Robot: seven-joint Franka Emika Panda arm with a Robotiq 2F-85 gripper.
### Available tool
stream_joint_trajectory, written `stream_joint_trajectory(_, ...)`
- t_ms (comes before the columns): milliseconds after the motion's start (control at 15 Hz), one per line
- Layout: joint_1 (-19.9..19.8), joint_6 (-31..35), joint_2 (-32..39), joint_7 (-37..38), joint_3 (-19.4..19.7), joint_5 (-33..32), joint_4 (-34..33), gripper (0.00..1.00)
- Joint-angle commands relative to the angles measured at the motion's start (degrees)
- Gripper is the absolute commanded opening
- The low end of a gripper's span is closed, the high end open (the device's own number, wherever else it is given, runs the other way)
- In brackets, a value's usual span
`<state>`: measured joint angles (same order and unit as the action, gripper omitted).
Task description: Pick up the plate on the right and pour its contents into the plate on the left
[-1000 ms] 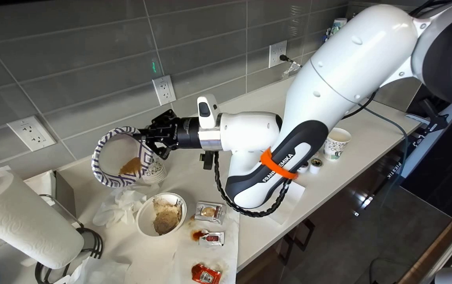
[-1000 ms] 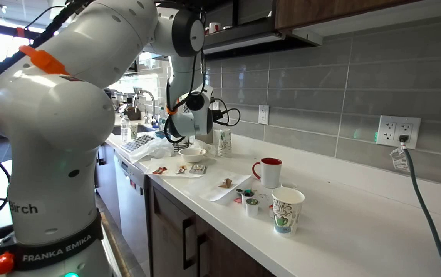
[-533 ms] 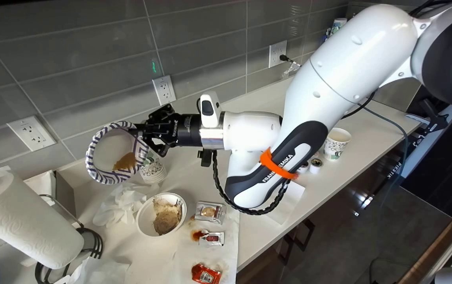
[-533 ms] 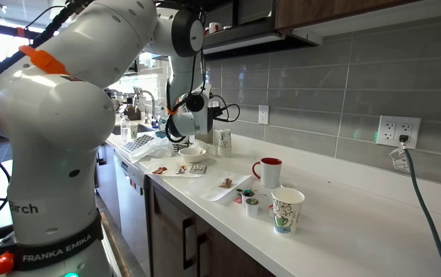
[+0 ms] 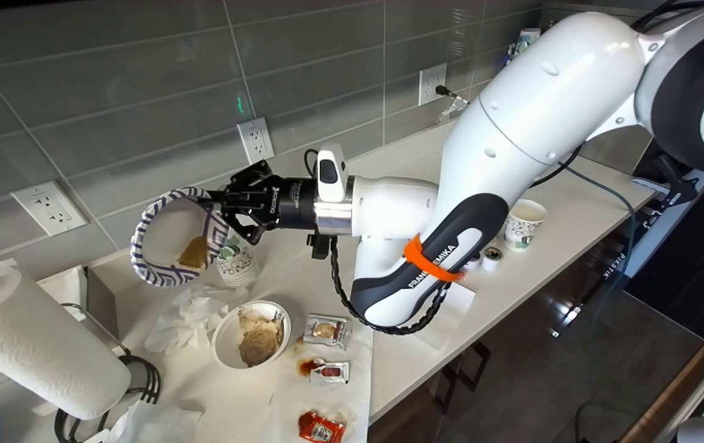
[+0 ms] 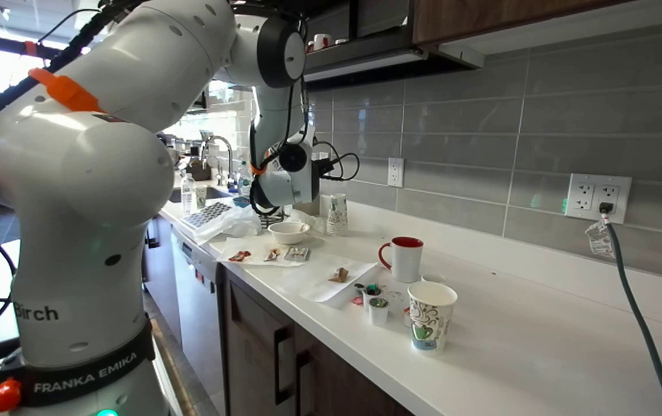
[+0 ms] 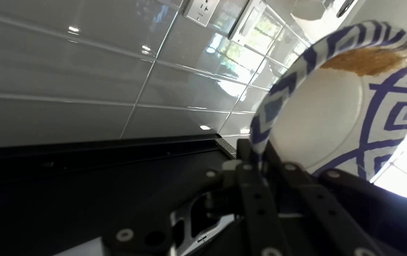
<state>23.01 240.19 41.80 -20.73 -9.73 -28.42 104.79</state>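
A paper bowl with a purple-and-white patterned rim hangs in the air, turned on its side with its mouth facing sideways. Brown powder lies against its lower inner wall. My gripper is shut on the bowl's rim. In the wrist view the bowl also shows between the fingertips, with powder inside. A white bowl with beige and brown powder stands upright on the counter, below the held bowl; it also shows in an exterior view, where the arm hides my gripper.
A stack of paper cups stands just below the held bowl. Crumpled paper and a paper towel roll are beside the white bowl. Opened packets lie on paper. A tiled wall runs behind. A red-and-white mug stands farther along.
The held bowl and my gripper have moved left and slightly up, toward the wall, and the bowl has tilted a little more. The white bowl has not moved.
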Motion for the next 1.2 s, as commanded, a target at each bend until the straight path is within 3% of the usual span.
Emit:
stream_joint_trajectory(0,1.06,2.37,1.47,-0.55,1.33,-1.34,-1.62,0.02)
stream_joint_trajectory(800,1.33,4.19,2.83,-1.36,1.84,-2.16,-3.65,0.02)
stream_joint_trajectory(1133,-1.43,3.87,6.25,-2.99,-2.09,-4.38,-6.7,0.02)
